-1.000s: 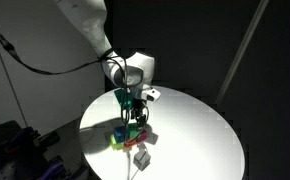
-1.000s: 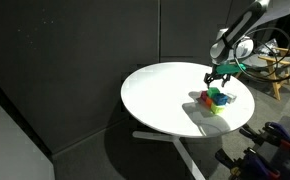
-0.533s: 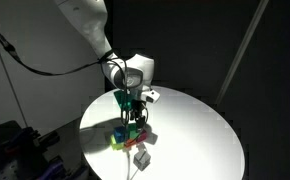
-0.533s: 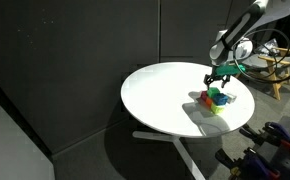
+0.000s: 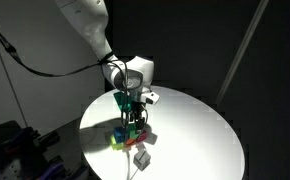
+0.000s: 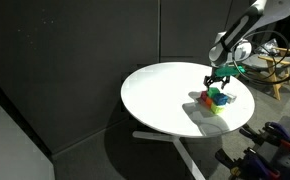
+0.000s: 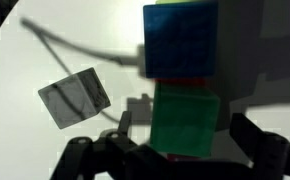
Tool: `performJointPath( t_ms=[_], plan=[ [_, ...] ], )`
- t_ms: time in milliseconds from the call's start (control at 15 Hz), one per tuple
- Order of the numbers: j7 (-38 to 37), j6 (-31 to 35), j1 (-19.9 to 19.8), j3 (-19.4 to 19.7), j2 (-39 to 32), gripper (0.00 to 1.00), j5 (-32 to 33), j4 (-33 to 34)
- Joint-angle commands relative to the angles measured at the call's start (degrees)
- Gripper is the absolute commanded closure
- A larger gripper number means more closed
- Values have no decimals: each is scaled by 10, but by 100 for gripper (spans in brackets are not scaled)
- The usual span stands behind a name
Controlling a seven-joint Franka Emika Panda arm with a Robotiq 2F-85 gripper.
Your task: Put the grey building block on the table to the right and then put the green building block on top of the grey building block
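In the wrist view the green building block (image 7: pixel 185 122) sits between my two fingers, with a gap on each side. My gripper (image 7: pixel 183 130) is open, straddling it from above. A dark blue cube (image 7: pixel 181 38) lies right behind the green one. The grey building block (image 7: pixel 75 97) lies apart on the white table (image 7: pixel 45 150), to the left of the gripper. In both exterior views the gripper (image 5: pixel 135 117) (image 6: pixel 219 84) hangs low over the cluster of blocks. The grey block (image 5: pixel 141 158) rests near the table's edge.
A cluster of coloured blocks (image 5: pixel 127 138) (image 6: pixel 215 98), including a yellow-green and a red one, sits under the gripper. A thin cable's shadow runs across the tabletop. The round table (image 6: pixel 165 95) stands in front of dark wall panels.
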State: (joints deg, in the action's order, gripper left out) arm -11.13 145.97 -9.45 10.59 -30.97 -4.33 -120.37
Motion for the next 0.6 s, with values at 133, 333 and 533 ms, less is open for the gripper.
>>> performJointPath(
  t_ms=[133, 333, 533],
  plan=[
    [-7, -12, 3, 3, -12, 0, 0, 18],
    [-9, -12, 5, 4, -16, 8, 2, 21],
    [-10, -16, 7, 5, -21, 44, 4, 25]
  ],
)
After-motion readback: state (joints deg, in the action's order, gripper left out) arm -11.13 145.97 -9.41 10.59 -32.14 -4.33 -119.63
